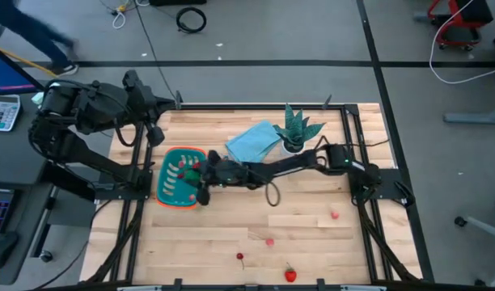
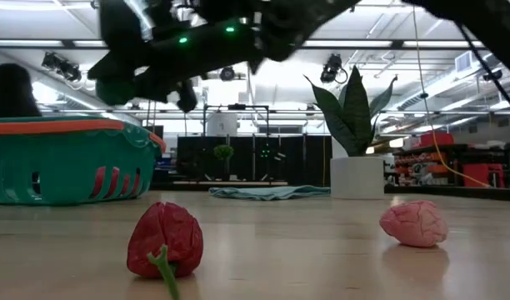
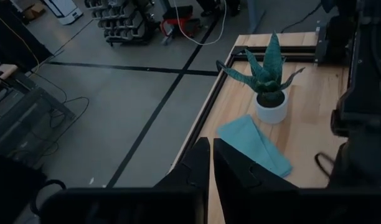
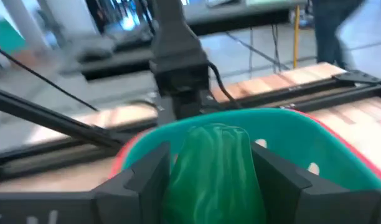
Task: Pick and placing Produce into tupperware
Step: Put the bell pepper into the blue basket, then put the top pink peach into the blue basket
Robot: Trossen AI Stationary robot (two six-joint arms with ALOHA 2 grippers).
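Right gripper clamped on the green produce piece — fingers spread wide round it, piece bulging between them. Hanging over the tupperware, at its plant-side edge in the high view, gripper reaching in across the rim. Teal wall of the tupperware straight ahead of and below the held piece, so a release here looks to drop it inside; tray's long axis running across the arm's reach. Left gripper pinched shut on nothing, parked off the table's far corner beyond the tupperware — right arm plainly the nearer. Red produce and a pink one lying loose on the table, well apart from the tupperware. Right wrist, high and low views all showing the green piece; high view showing it at the fingertips, and alone showing both arms.
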